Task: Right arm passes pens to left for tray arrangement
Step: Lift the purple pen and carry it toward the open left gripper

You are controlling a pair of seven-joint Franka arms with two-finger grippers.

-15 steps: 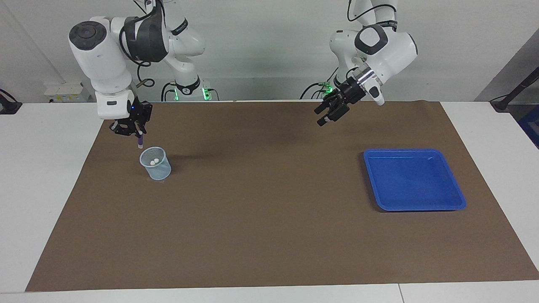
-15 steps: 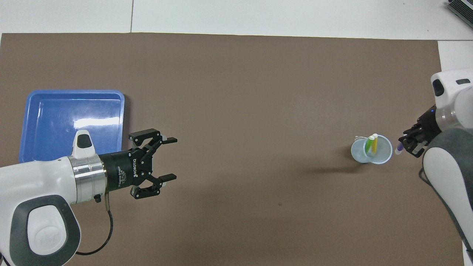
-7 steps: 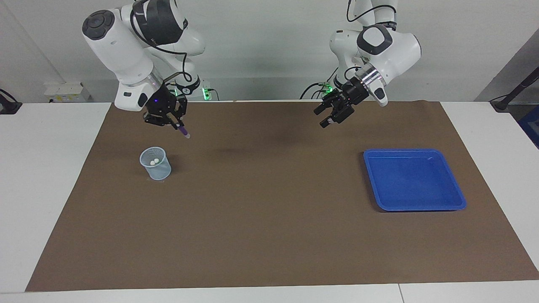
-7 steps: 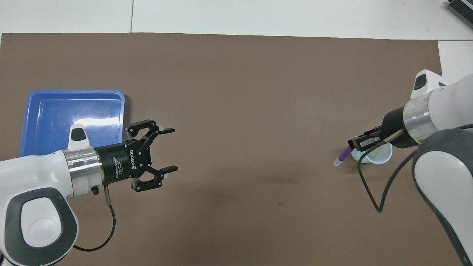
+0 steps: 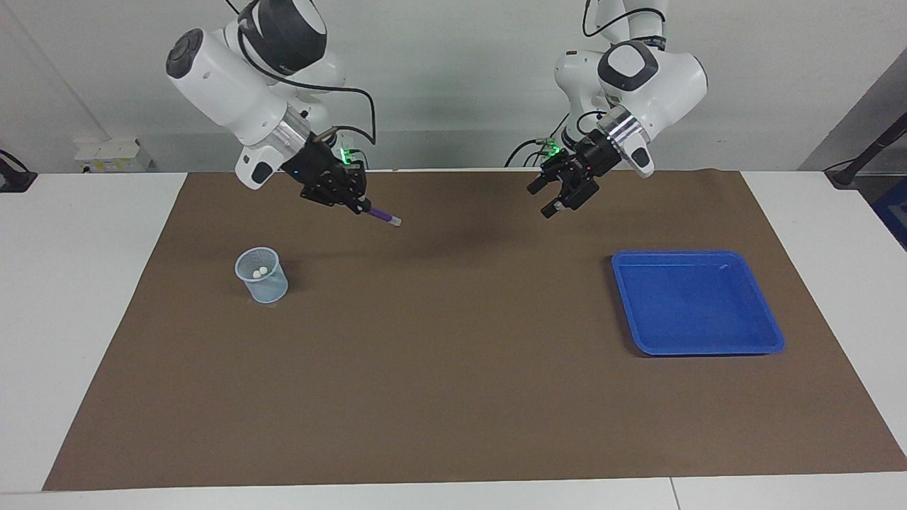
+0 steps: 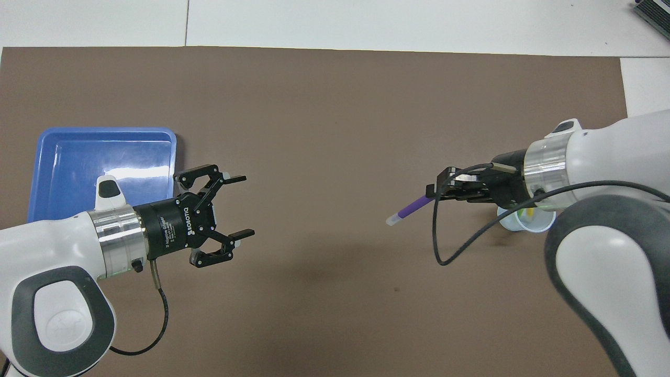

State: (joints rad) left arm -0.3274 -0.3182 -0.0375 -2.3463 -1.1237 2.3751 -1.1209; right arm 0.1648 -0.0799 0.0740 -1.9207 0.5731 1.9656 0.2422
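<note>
My right gripper (image 5: 356,202) (image 6: 437,191) is shut on the purple pen (image 5: 381,214) (image 6: 411,208) and holds it in the air over the brown mat, its pale end pointing toward the left arm's end. My left gripper (image 5: 547,201) (image 6: 239,206) is open and empty in the air, beside the blue tray (image 5: 696,301) (image 6: 70,173). The tray is empty. The yellow and green pens stand in the pale blue mesh cup (image 5: 261,275) (image 6: 526,222); in the overhead view the right arm covers part of the cup.
The brown mat (image 5: 453,368) covers the white table. A black cable (image 6: 450,246) hangs from the right wrist over the mat.
My right gripper has carried the purple pen up from the cup and toward the middle of the table, tilting it level. My left gripper has turned slightly and stays open.
</note>
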